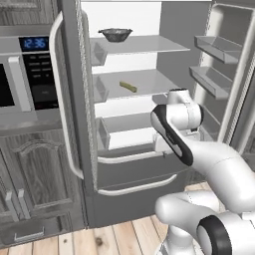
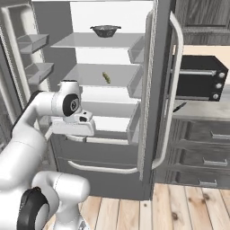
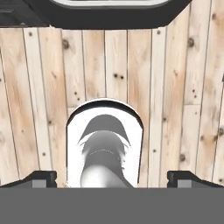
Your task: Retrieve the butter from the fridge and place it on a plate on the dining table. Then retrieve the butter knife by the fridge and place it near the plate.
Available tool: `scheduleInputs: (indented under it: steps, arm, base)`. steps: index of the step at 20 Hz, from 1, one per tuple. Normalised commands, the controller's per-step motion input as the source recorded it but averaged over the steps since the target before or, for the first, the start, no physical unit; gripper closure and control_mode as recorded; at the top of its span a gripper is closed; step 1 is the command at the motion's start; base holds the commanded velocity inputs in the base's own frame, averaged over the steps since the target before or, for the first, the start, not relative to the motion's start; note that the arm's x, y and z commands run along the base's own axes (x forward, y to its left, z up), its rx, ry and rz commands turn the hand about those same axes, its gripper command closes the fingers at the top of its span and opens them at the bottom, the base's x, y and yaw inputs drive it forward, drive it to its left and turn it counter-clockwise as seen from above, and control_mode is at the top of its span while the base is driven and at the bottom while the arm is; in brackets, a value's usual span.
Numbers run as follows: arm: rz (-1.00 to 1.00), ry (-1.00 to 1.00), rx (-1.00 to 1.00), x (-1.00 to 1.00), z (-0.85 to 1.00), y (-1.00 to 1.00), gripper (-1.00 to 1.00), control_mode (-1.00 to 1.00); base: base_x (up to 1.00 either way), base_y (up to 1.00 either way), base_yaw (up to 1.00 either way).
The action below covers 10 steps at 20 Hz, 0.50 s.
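- The fridge (image 1: 74, 124) stands with both upper doors swung wide, grey, see-through shelves showing inside.
- The butter (image 1: 128, 86), a small pale yellow-green stick, lies alone on the middle shelf (image 1: 144, 82).
- A dark bowl (image 1: 115, 34) sits on the shelf above it.
- The robot's hand (image 3: 112, 178) points down at the wooden floor (image 3: 39, 96), low in front of the fridge; its fingers (image 3: 39, 178) are spread wide apart, holding nothing.
- The butter knife (image 2: 179, 107) lies on the tabletop (image 2: 202, 110) right of the fridge, below a black oven (image 2: 197, 77).
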Motion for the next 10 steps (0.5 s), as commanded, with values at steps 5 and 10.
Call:
scheduleInputs:
  steps: [5,10]
  arm:
    - [0.0,0.0,0.0,0.0,0.0,0.0,-1.0,1.0]
    - [0.0,0.0,0.0,0.0,0.0,0.0,-1.0,1.0]
  base:
    - [0.68,0.0,-0.05]
    - [0.95,0.0,0.0]
